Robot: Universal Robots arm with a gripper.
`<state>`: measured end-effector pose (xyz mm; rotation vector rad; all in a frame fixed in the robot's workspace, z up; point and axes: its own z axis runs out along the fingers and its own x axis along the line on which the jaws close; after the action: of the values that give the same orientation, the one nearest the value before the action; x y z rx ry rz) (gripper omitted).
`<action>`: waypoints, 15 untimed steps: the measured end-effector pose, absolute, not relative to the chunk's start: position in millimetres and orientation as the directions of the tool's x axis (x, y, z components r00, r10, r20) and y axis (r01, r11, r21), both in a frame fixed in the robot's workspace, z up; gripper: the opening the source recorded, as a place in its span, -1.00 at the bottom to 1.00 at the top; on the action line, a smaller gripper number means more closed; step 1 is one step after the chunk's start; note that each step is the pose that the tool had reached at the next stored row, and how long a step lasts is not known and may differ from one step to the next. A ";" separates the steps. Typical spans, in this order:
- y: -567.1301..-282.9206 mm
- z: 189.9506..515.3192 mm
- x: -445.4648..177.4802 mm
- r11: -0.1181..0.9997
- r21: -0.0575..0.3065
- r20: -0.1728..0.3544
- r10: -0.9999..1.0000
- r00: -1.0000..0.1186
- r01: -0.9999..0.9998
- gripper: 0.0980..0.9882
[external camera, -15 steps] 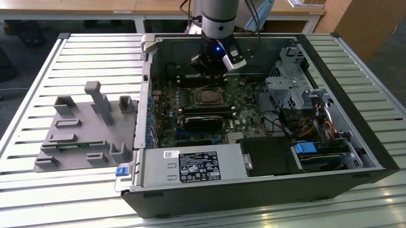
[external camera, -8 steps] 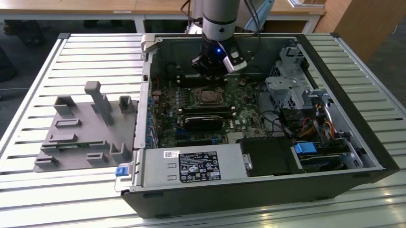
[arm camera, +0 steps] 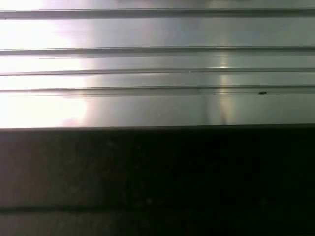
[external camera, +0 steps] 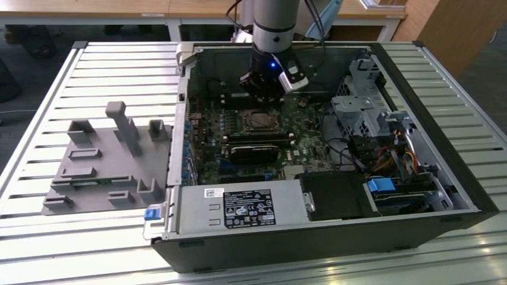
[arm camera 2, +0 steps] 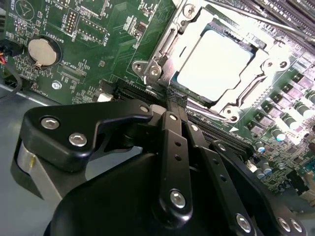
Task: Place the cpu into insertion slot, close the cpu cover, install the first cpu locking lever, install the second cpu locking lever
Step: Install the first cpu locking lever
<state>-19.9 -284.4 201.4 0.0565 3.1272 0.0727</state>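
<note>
The cpu (arm camera 2: 214, 64), a pale square chip, lies in the insertion slot (arm camera 2: 147, 69) on the green motherboard. The silver cpu cover (arm camera 2: 256, 73) lies flat around it, framing its top. In the exterior view the socket (external camera: 257, 122) sits mid-board inside the open computer case. My gripper (external camera: 265, 89) hangs just beyond it, toward the case's far wall. In the second wrist view the black fingers (arm camera 2: 170, 128) meet at the tips, so the gripper (arm camera 2: 172, 98) is shut with nothing in it, just short of the socket's edge. I cannot make out how the locking levers stand.
Black memory slots (external camera: 257, 145) run beside the socket. A power supply (external camera: 237, 208) fills the case's near side and a drive cage (external camera: 360, 113) stands at the exterior view's right. A grey fixture (external camera: 107, 160) rests on the slatted metal table (arm camera: 157, 64). A coin battery (arm camera 2: 42, 51) sits on the board.
</note>
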 end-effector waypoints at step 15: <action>-282.8 195.4 -17.5 0.999 0.022 -0.013 0.035 -0.999 0.035 -0.98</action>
<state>-17.5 -282.8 195.4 0.0552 3.1274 0.0346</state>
